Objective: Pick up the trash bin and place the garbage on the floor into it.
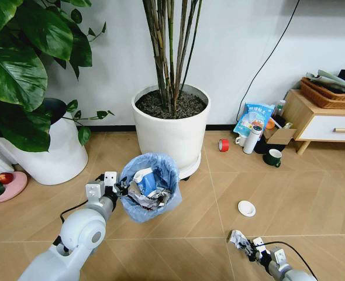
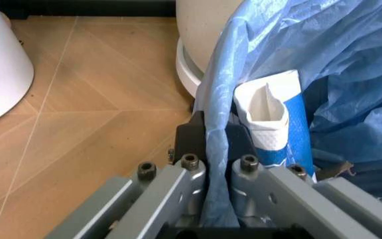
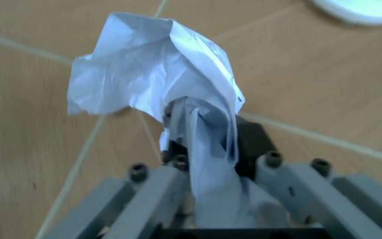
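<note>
On the tan wood floor before white planters, the left gripper (image 2: 218,149) pinches the rim of the small bag-lined light-blue trash bin (image 1: 150,186). The right gripper (image 3: 208,144) clamps crumpled white paper (image 3: 154,74); next, probably carry it over the bin's mouth.

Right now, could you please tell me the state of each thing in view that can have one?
Trash bin: held at its rim, partly filled.
Left gripper: shut on the bin's rim and bag.
Crumpled paper: pinched above the floor.
Right gripper: shut on the paper.
White lid: lying on the floor.
Carton: inside the bin, top open.
</note>
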